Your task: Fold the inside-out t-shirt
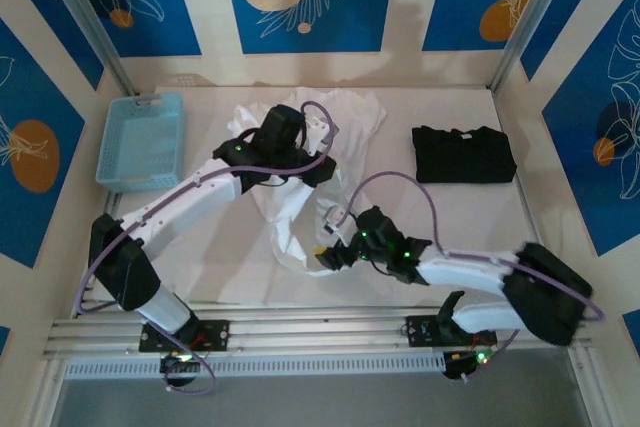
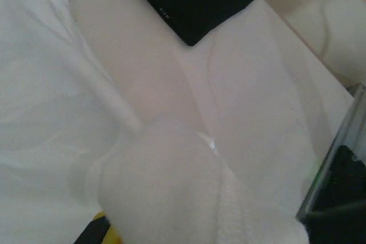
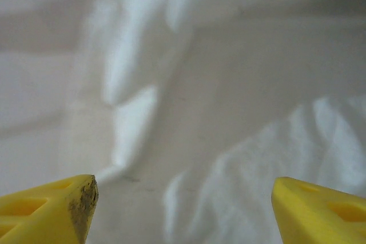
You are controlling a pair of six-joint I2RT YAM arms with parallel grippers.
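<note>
We see the left gripper (image 1: pixel 316 169) clamped on bunched cloth of the inside-out t-shirt (image 1: pixel 352 113). We note the right gripper (image 3: pixel 182 207) open over its folds.

We see the white t-shirt (image 1: pixel 357 115) crumpled mid-counter (image 1: pixel 450 237). Its thin, creased cloth is bunched into a rumpled strip running from the far side toward the near edge.

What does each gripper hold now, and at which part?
The left gripper is shut on a bunched fold near the middle of the t-shirt. The right gripper stands open over it and holds nothing.
</note>
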